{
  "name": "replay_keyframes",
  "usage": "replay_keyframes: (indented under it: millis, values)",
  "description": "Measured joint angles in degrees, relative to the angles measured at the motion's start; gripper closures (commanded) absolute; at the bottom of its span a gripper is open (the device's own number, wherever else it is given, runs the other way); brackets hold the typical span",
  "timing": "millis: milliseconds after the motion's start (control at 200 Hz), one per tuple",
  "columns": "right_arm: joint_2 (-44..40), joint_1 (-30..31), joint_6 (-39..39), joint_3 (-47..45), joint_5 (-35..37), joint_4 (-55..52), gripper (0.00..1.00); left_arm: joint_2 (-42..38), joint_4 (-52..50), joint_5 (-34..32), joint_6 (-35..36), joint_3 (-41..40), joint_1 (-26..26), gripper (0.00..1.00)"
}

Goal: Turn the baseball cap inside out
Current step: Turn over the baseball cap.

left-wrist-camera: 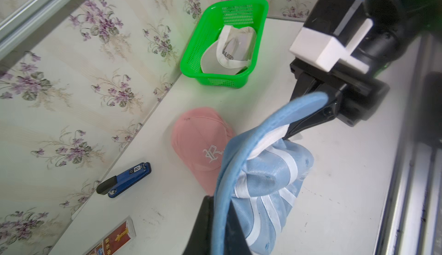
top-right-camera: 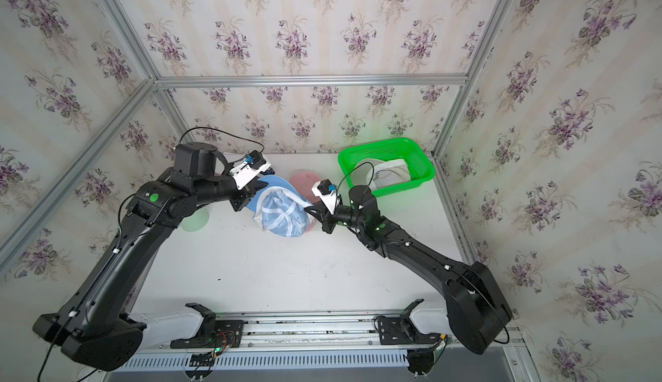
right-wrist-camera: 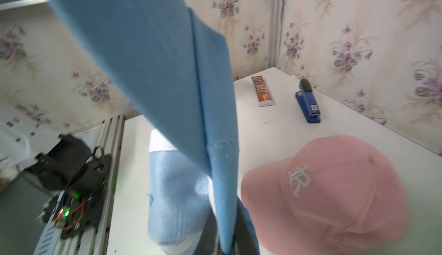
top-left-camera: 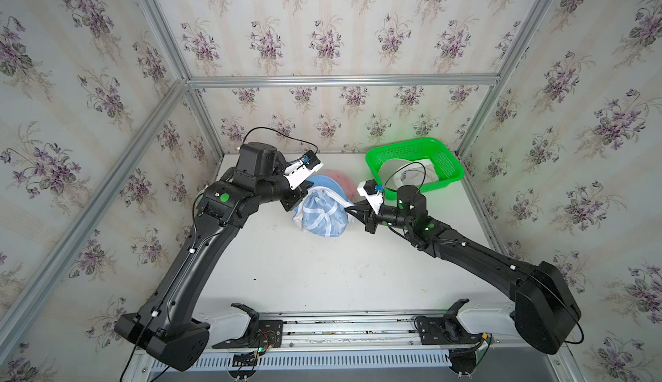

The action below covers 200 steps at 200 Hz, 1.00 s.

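Blue cap [top-left-camera: 324, 215] over tabletop [top-left-camera: 322, 272] centre, lining out, apparently lifted; pink cap [left-wrist-camera: 201, 143] just behind. Left hand [left-wrist-camera: 216, 201] pinches its blue edge. Right hand [top-left-camera: 350, 207] pinches the opposite rim.

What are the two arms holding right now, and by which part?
Both hold the blue cap: the left end effector is shut on its brim, the right end effector on the crown's rim by the white sweatband.
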Motion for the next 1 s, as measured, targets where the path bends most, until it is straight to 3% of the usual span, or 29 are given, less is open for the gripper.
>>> replay_keyframes:
  millis: [205,420,534,594,674,784,879,999]
  values:
    - [5.4,5.68,7.65,7.69,21.97,2.21,1.0,-1.09,6.69,-7.06,-5.25,-1.03,-0.04,1.0]
    - [16.26,13.99,17.2,23.5,52.81,-5.81,1.0,-2.34,9.84,-13.73,-8.24,-1.51,-0.79,1.0]
    - [19.43,15.56,22.67,27.96,60.67,-9.38,1.0,-2.19,9.35,-15.19,-9.66,-1.51,-1.16,1.0]
    - [19.74,15.67,23.93,28.28,61.61,-9.42,0.97,-1.95,9.29,-15.47,-10.16,-1.25,-1.16,1.0]
    - [17.81,15.69,23.21,24.83,59.71,-6.12,0.68,-1.6,8.37,-15.58,-10.38,-0.11,-1.2,1.0]
    - [11.58,15.08,18.49,15.34,55.21,-0.13,0.38,-1.62,6.8,-16.83,-10.1,2.51,-0.87,1.0]
    - [6.01,13.7,12.09,9.03,48.63,2.14,0.31,-1.86,5.99,-16.06,-9.53,4.92,0.02,1.0]
    - [-0.85,11.04,5.38,5.2,37.44,2.56,0.28,-2.25,3.28,-8.87,-7.72,5.9,0.39,1.0]
